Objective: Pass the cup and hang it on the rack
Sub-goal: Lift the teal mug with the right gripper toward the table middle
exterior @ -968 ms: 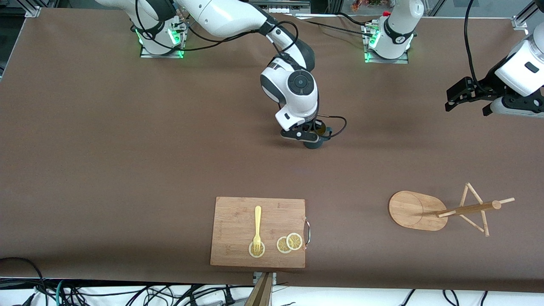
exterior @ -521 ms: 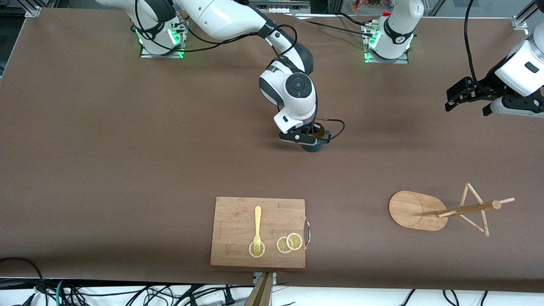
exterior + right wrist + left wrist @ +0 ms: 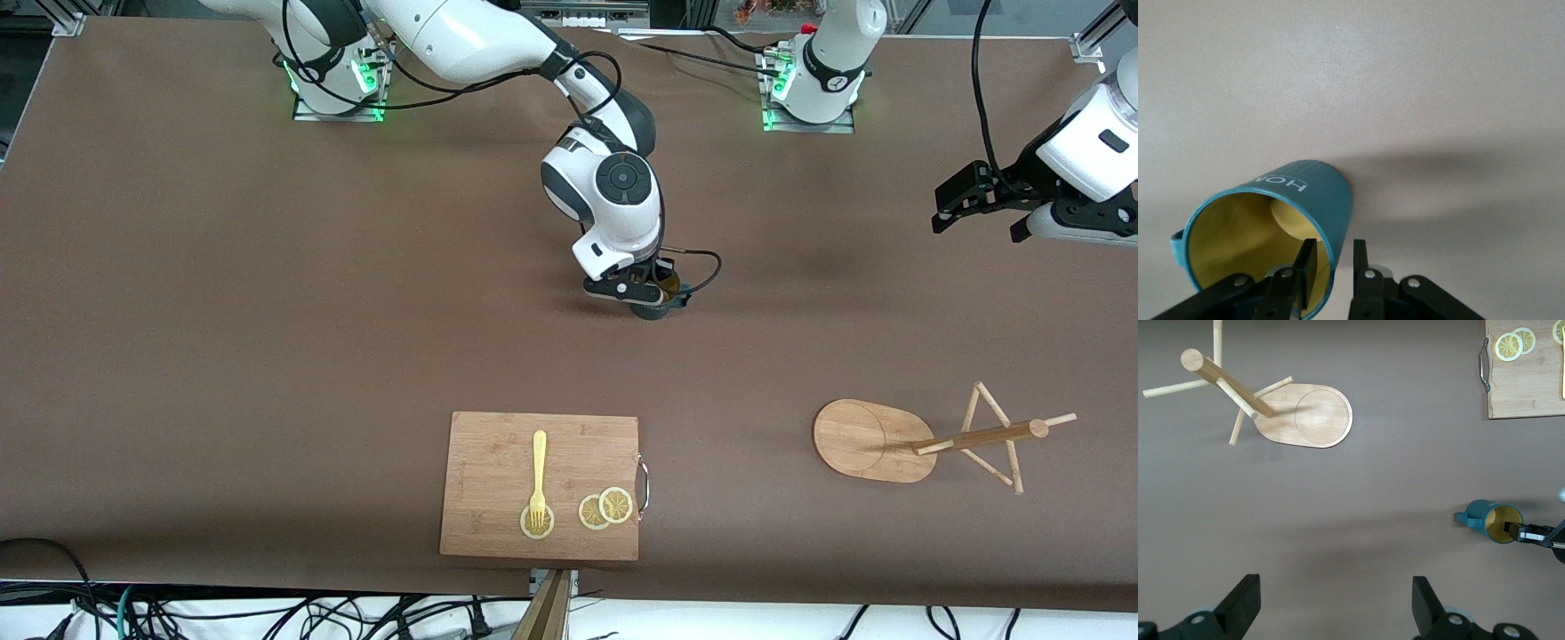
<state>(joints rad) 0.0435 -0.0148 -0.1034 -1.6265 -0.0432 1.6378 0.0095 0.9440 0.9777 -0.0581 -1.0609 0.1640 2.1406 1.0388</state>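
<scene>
From the high front camera, the right gripper (image 3: 653,298) is down low at the middle of the table (image 3: 267,311), right at the cup (image 3: 656,308). The cup is mostly hidden under the gripper, so only a bit of dark teal and yellow shows. The left gripper (image 3: 953,201) hangs in the air over the left arm's end of the table, and this arm waits. The rack (image 3: 898,440) stands nearer to the camera than the cup, toward the left arm's end. A cutting board (image 3: 540,484) lies close to the camera's edge of the table, with a yellow fork (image 3: 538,476) and lemon slices (image 3: 605,508) on it.

In the left wrist view, the left gripper (image 3: 1336,605) has its two fingers (image 3: 1241,605) spread wide with nothing between them. Below it are the rack (image 3: 1305,415), a corner of the cutting board (image 3: 1525,383), and the cup (image 3: 1492,520) standing upright on the table.

In the right wrist view, the cup (image 3: 1278,220) is very close. The right gripper (image 3: 1335,267) has one finger (image 3: 1306,263) inside the yellow cup and the other outside, with the cup's wall between them. A small gap shows at the outside finger, so I cannot tell if it is holding the wall tight.
</scene>
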